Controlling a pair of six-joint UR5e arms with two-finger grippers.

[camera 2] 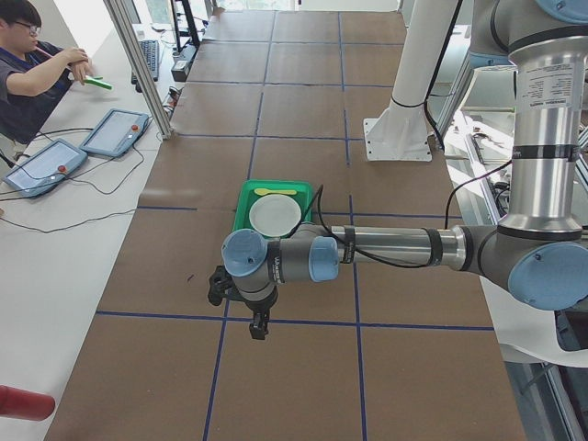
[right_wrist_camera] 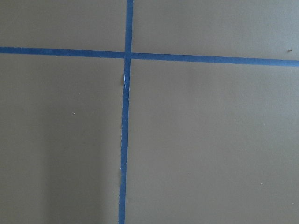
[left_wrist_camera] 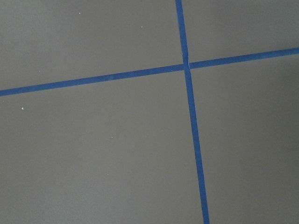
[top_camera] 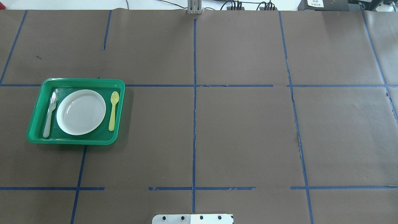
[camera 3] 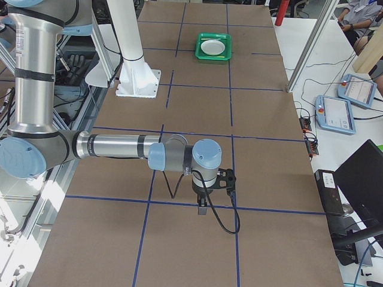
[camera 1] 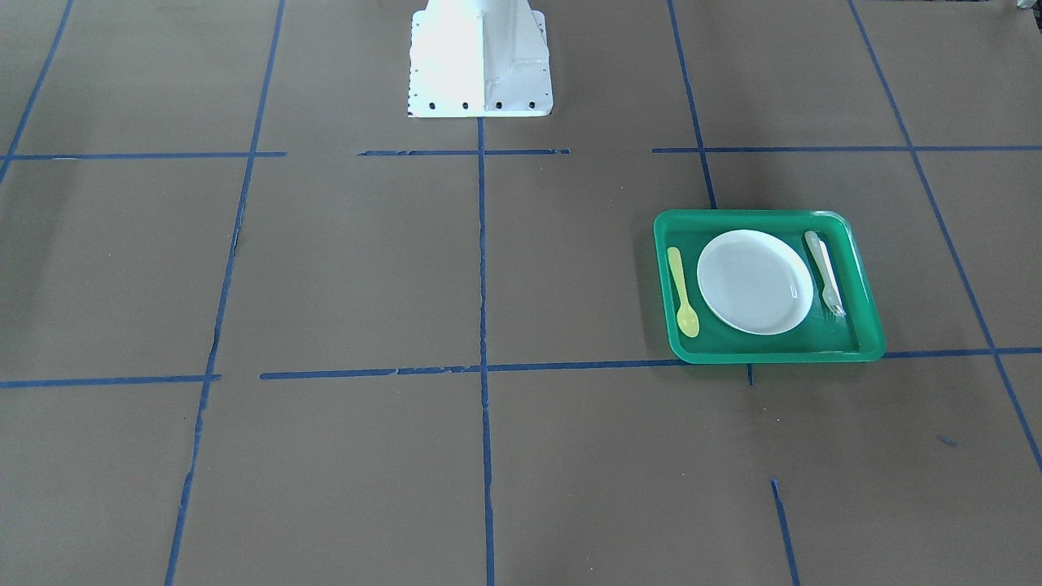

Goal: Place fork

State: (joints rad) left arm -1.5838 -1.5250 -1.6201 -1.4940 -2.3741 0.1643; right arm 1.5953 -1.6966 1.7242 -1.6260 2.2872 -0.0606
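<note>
- Now the fork (top_camera: pixel 49 115) lies flat in the green tray (top_camera: pixel 74 141), just beside the white plate (top_camera: pixel 80 112), opposite the yellow spoon (top_camera: pixel 113 110).
- The left gripper (camera 2: pixel 260 326) and the right gripper (camera 3: pixel 202 209) hang over the counter (top_camera: pixel 217 124); fingers open or closed, I cannot tell.

Left arm (camera 2: pixel 395 246): upper link stands upright, forearm level, stretched out from the elbow. Left wrist (camera 2: pixel 248 259) is bent so the left pincer (camera 2: pixel 260 329) points straight down. It shows only from the side, so whether it is parted or closed is unreadable. Right arm (camera 3: pixel 114 146): mirrored pose, upright link, level forearm. Right wrist (camera 3: pixel 203 158) is bent and the right pincer (camera 3: pixel 202 209) points down, state likewise unreadable.
</note>
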